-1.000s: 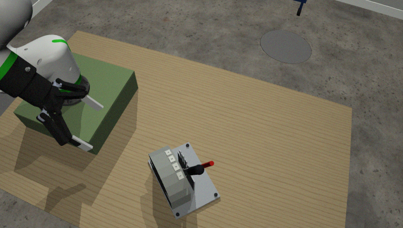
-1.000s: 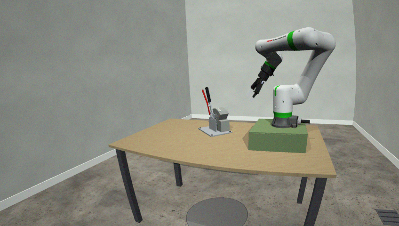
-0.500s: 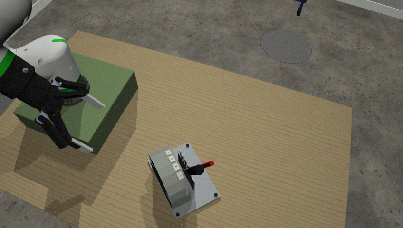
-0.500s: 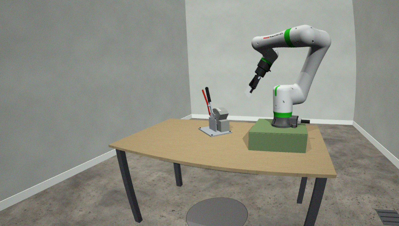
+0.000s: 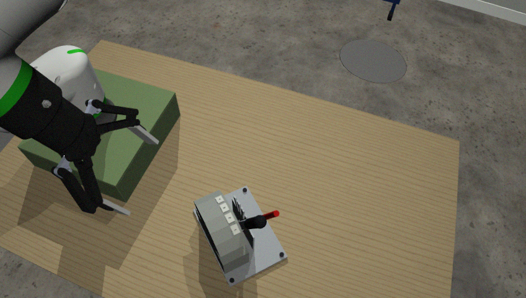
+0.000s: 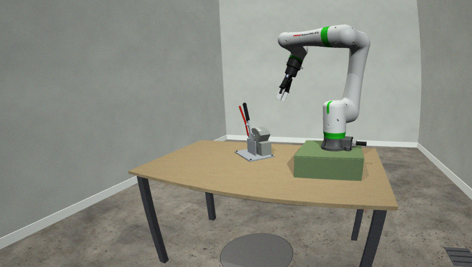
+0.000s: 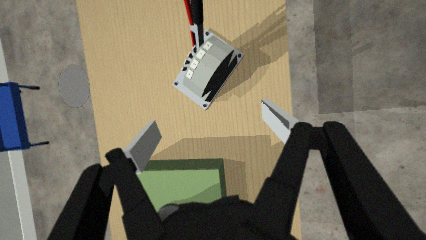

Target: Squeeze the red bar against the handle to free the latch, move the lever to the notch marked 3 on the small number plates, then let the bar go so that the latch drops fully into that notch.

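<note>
Well above table [image 6: 211, 172], pincer [image 6: 282, 95] wide, holding nothing, apart from lever [image 6: 245, 114] w/ red bar [image 6: 242, 116].

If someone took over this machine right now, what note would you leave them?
Gripper: fingers fully open, holding nothing, up in the air between the green block and the lever unit, touching neither.
Lever and red bar: standing up side by side on the unit on the table, with a gap between them, so the bar is not squeezed.
Number plates: too small to read.
Done: nothing yet on the lever.
Left: reach the handle, squeeze the bar, move to notch 3, release.
</note>
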`<state>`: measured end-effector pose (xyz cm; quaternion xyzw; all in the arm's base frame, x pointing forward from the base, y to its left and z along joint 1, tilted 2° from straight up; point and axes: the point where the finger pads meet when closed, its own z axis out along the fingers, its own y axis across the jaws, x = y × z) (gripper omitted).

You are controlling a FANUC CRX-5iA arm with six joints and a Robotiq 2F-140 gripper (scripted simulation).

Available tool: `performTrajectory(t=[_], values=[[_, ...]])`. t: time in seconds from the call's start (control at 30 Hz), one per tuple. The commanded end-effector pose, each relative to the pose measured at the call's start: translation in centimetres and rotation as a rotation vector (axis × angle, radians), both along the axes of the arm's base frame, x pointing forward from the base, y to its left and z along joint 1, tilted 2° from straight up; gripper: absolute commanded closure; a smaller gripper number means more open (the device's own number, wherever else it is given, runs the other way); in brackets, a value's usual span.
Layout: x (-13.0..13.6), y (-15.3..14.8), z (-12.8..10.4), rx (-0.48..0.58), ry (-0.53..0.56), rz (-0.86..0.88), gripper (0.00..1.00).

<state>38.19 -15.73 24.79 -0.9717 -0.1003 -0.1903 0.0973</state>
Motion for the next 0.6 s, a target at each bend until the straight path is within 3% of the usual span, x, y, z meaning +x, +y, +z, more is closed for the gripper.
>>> performTrajectory(t=[0.0, 0.03, 0.1, 0.13, 0.27, 0.33, 0.4, 0.43, 0.5, 0.53, 0.57], values=[[3.1, -0.5, 1.7, 0.011, 0.107, -0.087, 0.0], [5.1, -0.5, 2.6, 0.013, 0.154, -0.144, 0.0], [5.1, -0.5, 2.6, 0.013, 0.154, -0.144, 0.0], [7.3, -0.5, 3.4, 0.011, 0.198, -0.204, 0.0], [7.3, -0.5, 3.4, 0.011, 0.198, -0.204, 0.0], [11.5, 0.0, 4.5, -0.002, 0.276, -0.329, 0.0], [11.5, 0.0, 4.5, -0.002, 0.276, -0.329, 0.0], [13.5, 0.5, 4.9, -0.012, 0.307, -0.392, 0.0], [13.5, 0.5, 4.9, -0.012, 0.307, -0.392, 0.0], [15.3, 1.0, 5.2, -0.023, 0.334, -0.453, 0.0], [15.3, 1.0, 5.2, -0.023, 0.334, -0.453, 0.0]])
